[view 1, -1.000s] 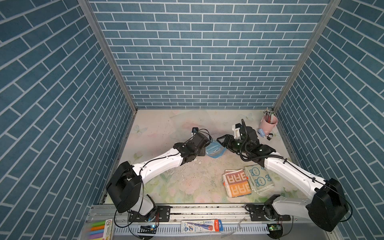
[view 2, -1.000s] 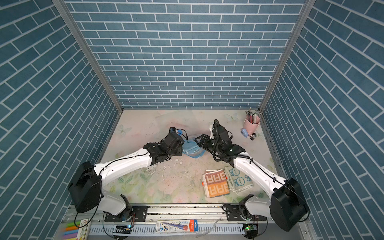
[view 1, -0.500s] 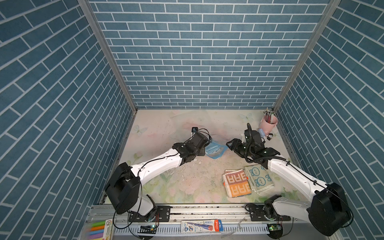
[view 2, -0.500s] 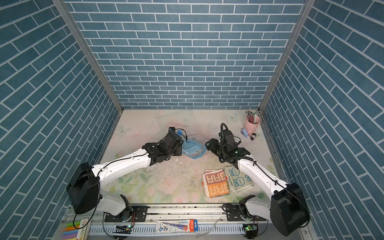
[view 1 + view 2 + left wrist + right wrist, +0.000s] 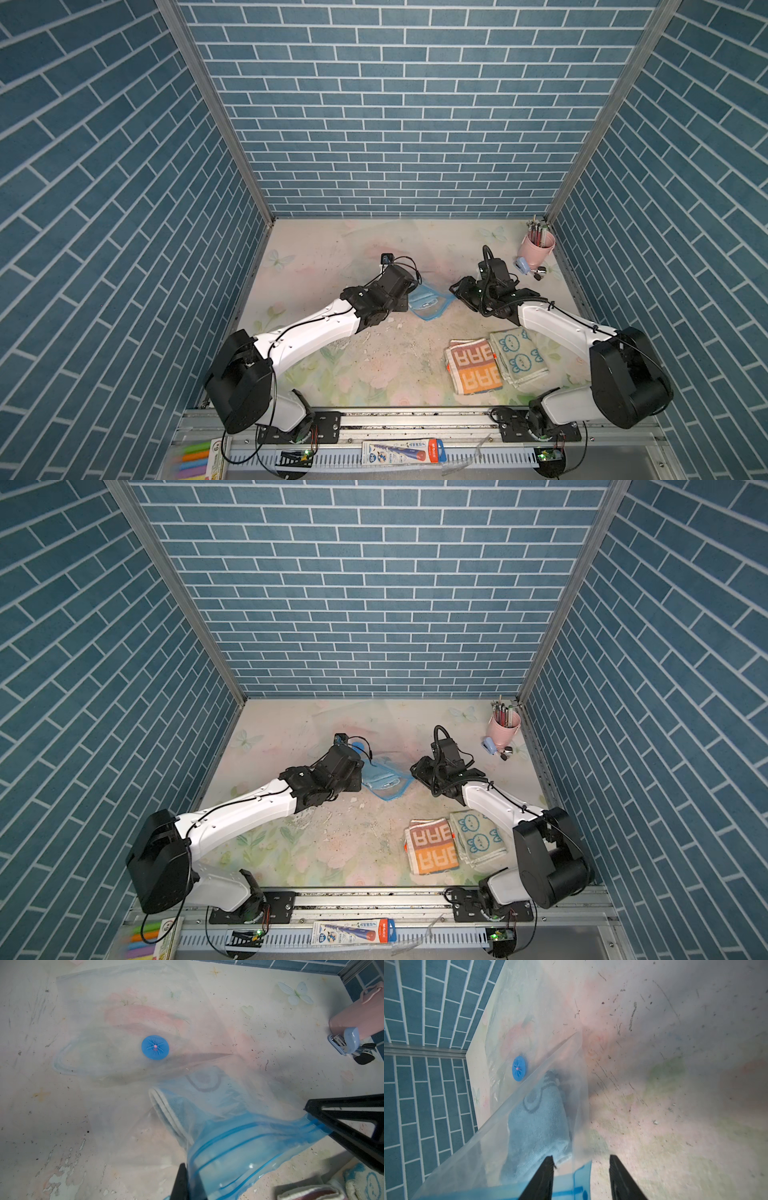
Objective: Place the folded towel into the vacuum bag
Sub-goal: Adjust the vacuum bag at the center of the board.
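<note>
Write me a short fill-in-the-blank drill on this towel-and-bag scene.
1. The folded towel inside the vacuum bag is light ____.
2. Outside the bag, ____ more folded towels lie side by side: an orange lettered one and a pale one.
3. The pens stand in a ____ cup.
Missing words: blue; two; pink.

Left tool (image 5: 402,299) clamped, right tool (image 5: 581,1176) parted

Pink pen cup (image 5: 537,248), blue stapler (image 5: 522,264) just beside.
</note>
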Robot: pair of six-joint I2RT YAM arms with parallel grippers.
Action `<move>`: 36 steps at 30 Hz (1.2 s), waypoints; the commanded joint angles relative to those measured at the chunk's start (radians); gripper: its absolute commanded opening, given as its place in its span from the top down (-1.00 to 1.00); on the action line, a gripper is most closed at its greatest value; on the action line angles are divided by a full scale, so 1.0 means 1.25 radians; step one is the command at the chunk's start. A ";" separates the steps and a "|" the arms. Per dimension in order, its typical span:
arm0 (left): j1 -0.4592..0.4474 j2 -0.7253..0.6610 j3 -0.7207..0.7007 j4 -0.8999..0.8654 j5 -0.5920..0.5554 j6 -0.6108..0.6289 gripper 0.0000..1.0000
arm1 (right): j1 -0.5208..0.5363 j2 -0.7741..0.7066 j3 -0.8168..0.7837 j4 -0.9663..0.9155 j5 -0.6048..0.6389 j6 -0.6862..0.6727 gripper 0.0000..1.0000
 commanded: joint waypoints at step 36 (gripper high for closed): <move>-0.002 -0.105 -0.005 -0.088 -0.075 0.099 1.00 | -0.014 -0.055 0.171 -0.106 -0.022 -0.036 1.00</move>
